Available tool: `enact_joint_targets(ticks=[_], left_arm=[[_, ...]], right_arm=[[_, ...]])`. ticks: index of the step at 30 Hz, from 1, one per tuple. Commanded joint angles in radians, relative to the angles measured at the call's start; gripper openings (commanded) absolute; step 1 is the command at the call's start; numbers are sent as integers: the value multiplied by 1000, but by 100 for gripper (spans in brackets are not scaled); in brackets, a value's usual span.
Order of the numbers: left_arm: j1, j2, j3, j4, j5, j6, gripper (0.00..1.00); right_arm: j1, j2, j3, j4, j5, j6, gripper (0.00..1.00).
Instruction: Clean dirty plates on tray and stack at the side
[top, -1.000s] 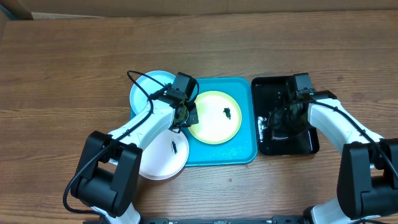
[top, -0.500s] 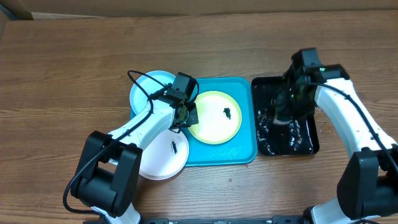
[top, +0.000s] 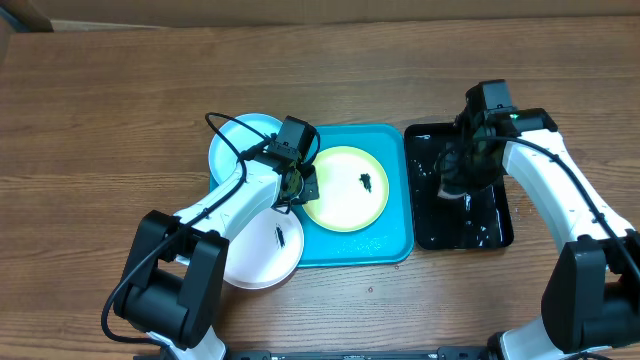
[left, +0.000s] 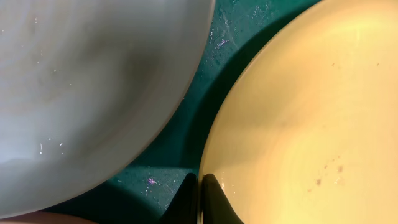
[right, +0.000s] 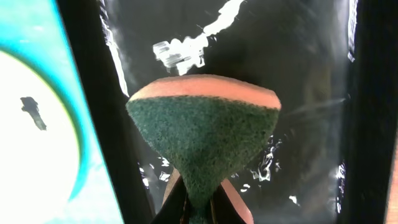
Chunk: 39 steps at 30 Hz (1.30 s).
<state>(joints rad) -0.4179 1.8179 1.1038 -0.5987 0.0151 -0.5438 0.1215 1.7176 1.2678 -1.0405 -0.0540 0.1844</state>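
Observation:
The yellow-green plate (top: 346, 190), with a dark smear (top: 366, 181), lies on the turquoise tray (top: 385, 240). My left gripper (top: 298, 187) is shut on its left rim; in the left wrist view the black fingertips (left: 211, 199) pinch that rim (left: 311, 124). The pale blue plate (top: 240, 150) sits on the tray's back left corner, overlapping its edge (left: 81, 93). The white plate (top: 258, 255), also smeared, lies at the tray's front left. My right gripper (top: 455, 178) (right: 199, 208) is shut on a green sponge with an orange back (right: 205, 130), held above the black tray.
The glossy black tray (top: 490, 225) holding water stands right of the turquoise tray, its wet floor (right: 292, 56) under the sponge. Bare wooden table (top: 120, 90) surrounds everything. A cable loops over the left arm near the blue plate.
The right gripper closed on the sponge in the black tray and lifted it up and toward the back. The left gripper and plates have not moved.

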Motion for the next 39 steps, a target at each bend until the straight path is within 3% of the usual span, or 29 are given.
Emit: enact_joint_targets(ticks=[1, 3, 5, 14, 19, 25, 28, 34, 39], left_arm=[[-1, 23, -2, 2, 4, 24, 4], [-1, 23, -2, 2, 4, 23, 4], [-1, 23, -2, 2, 4, 23, 4], [-1, 23, -2, 2, 4, 19, 4], [-1, 23, -2, 5, 4, 12, 4], [-1, 23, -2, 13, 8, 4, 4], [-1, 23, -2, 13, 8, 5, 5], [-1, 23, -2, 12, 8, 5, 4], [-1, 23, -2, 12, 8, 5, 4]], right_arm=[[-2, -24, 8, 15, 19, 61, 4], [4, -24, 8, 13, 34, 11, 4], [3, -24, 8, 2, 91, 67, 4], [1, -25, 82, -45, -10, 24, 4], [4, -25, 193, -85, -231, -35, 4], [47, -23, 226, -13, -453, -28, 4], [119, -16, 226, 17, -397, -24, 4], [327, 14, 226, 50, -42, 29, 4], [447, 62, 226, 68, 142, 39, 4]])
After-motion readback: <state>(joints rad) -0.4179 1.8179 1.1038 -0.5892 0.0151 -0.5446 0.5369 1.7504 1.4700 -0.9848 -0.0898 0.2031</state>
